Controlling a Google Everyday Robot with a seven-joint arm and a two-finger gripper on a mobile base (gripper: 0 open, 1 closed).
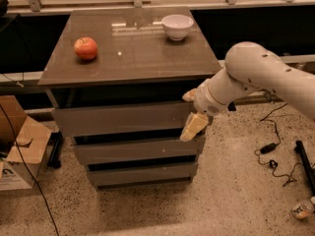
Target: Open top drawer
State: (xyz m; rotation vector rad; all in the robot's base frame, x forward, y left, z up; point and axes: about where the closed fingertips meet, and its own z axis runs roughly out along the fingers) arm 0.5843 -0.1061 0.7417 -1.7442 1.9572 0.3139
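The top drawer [123, 119] is the uppermost and widest of three grey-brown fronts in the cabinet, and it sits pushed in. My gripper [192, 112] is at the right end of that front. It is open: one cream fingertip [189, 96] is at the gap above the front, the other [194, 127] hangs by its lower right corner. The white arm [256, 73] reaches in from the right.
On the cabinet top [133, 58] lie a red apple [85, 48] at the left and a white bowl [177, 26] at the back right. Two narrower drawers [140, 150] sit below. A cardboard box [19, 141] stands on the floor at left; cables [270, 154] lie at right.
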